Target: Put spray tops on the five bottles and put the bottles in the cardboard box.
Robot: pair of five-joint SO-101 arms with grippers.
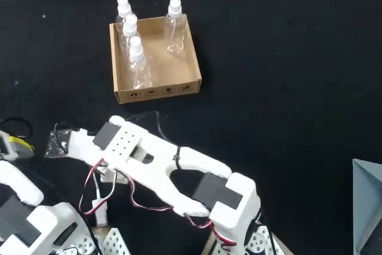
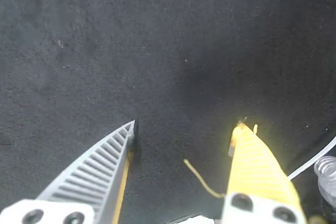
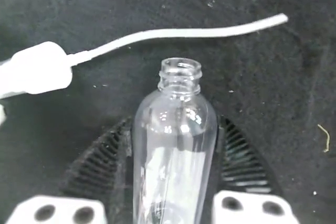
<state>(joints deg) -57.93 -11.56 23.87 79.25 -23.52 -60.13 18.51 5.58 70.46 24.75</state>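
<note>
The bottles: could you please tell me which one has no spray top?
The bottle in the right claw: its neck is open, while the four in the cardboard box are capped.

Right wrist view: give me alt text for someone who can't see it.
A clear bottle with an open, uncapped neck sits gripped between two ribbed black jaws. Beyond its neck a white spray top lies on the black table, its long thin tube running past the bottle's mouth.

No words or numbers can be read. The cardboard box (image 1: 156, 92) has small dark printed symbols along its near wall, too small to identify.
</note>
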